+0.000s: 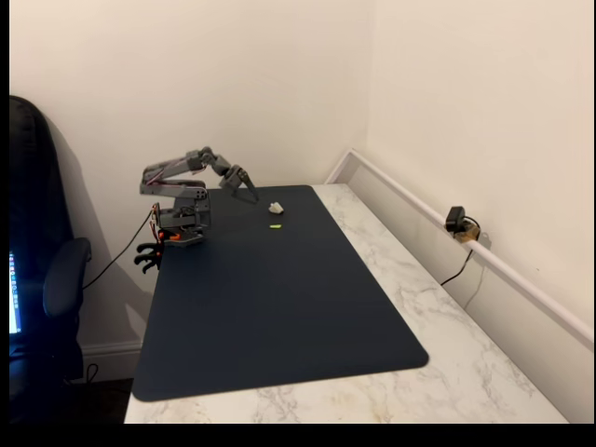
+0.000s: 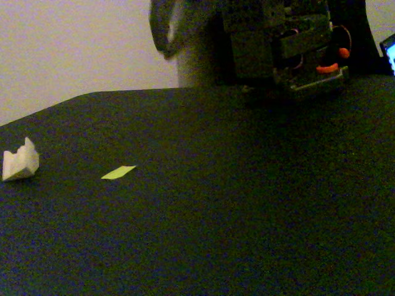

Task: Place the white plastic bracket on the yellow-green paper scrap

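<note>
hand (image 1: 253, 196) off mat, jaw state unclear, empty | white plastic bracket (image 1: 277, 208) on dark mat (image 1: 279, 307) just beyond yellow-green paper scrap (image 1: 276, 226), apart | not grasped yet; hand poised near bracket for pickup

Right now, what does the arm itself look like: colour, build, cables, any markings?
The arm is built of grey printed segments on a blocky grey base, clamped at the edge of the dark mat. Small orange parts sit on the base, with thin wires beside them, and a dark cable hangs from it. The gripper is grey with tapered fingers. No markings are legible.
</note>
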`<move>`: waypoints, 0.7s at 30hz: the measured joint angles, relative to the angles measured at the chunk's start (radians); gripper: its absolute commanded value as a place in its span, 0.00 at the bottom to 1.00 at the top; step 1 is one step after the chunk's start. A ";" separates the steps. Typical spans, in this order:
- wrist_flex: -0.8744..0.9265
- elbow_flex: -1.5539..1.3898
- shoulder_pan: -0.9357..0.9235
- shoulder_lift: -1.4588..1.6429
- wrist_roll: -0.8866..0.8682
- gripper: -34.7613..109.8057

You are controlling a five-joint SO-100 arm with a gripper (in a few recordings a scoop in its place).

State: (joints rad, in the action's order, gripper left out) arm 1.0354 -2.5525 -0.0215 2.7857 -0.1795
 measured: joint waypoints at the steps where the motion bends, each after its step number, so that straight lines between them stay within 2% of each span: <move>1: 0.018 0.066 0.000 -0.046 0.000 0.24; 8: 0.078 0.307 0.000 -0.299 -0.132 0.24; 11: 0.098 0.377 -0.011 -0.422 -0.201 0.28; 21: 0.344 0.749 -0.078 -0.845 -0.345 0.30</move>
State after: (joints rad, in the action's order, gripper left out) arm 1.3790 -1.8040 -0.0997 1.9405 -0.5246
